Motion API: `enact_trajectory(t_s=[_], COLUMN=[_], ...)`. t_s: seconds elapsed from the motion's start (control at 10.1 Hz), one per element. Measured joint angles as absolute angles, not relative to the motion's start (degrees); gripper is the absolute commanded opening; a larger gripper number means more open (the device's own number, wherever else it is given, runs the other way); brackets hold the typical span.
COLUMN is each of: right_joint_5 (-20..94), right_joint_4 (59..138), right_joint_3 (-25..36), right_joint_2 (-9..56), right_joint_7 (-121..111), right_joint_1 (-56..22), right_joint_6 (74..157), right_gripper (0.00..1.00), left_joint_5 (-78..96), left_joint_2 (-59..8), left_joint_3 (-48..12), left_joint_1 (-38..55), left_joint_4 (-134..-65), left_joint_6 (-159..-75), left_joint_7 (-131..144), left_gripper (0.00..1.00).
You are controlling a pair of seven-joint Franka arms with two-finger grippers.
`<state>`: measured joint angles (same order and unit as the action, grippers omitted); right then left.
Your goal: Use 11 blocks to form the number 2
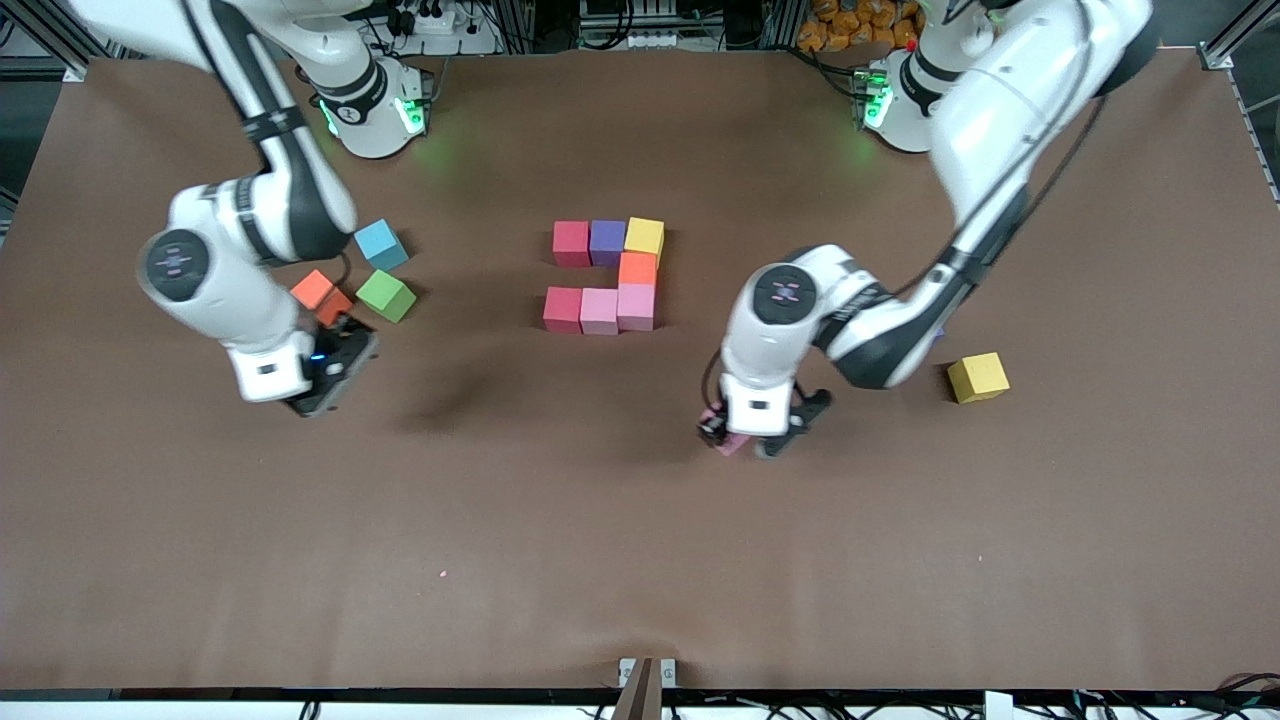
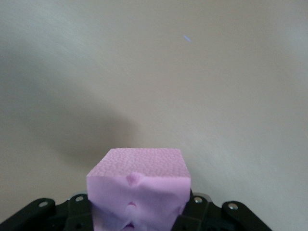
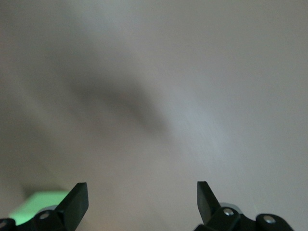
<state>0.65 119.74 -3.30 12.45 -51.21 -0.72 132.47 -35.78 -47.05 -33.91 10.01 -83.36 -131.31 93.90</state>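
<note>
While both arms hung over the table (image 1: pixel 640 560):
Block figure (image 1: pixel 605 275): seven cubes touching, mid-table.
Right gripper (image 1: pixel 335 375): jaws wide, empty, at seven o'clock of green block (image 1: pixel 385 295).
Left gripper (image 1: pixel 742 432): clamped pink block (image 2: pixel 138 185), at four o'clock of figure.

The right claw (image 3: pixel 142 204) hangs over the bare surface (image 3: pixel 192 96) with its two dark fingers (image 3: pixel 77 202) spread wide apart and nothing between them. A soft shadow lies across the surface under it, and a sliver of a green block (image 3: pixel 41 202) shows beside one finger.
</note>
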Motion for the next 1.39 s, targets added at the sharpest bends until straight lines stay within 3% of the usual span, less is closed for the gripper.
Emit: enact_trajectory(t_s=[0.4, 0.79, 1.09, 1.39], right_joint_5=[0.61, 0.59, 0.59, 0.59], right_joint_4=[124.82, 133.13, 142.00, 145.03], right_joint_3=[-3.35, -3.44, -4.16, -5.40], right_joint_2=[12.05, 10.41, 8.49, 8.32], right_joint_7=[-58.04, -65.15, -66.23, -66.19], right_joint_1=[9.21, 12.95, 13.80, 13.52], right_joint_6=[131.80, 131.87, 138.75, 141.34], right_gripper=[1.00, 1.00, 1.00, 1.00], left_joint_5=[-35.62, -35.61, -35.40, -33.68], left_joint_2=[-53.91, -56.18, -56.18, -56.18], left_joint_3=[-26.02, -21.37, -21.42, -21.47], left_joint_1=[26.12, 32.69, 33.12, 35.06], left_joint_4=[-71.93, -70.42, -69.76, -69.74], left_joint_6=[-133.81, -137.05, -137.71, -138.85], left_joint_7=[91.27, 89.51, 84.33, 80.94], left_gripper=[0.53, 0.53, 0.53, 0.53])
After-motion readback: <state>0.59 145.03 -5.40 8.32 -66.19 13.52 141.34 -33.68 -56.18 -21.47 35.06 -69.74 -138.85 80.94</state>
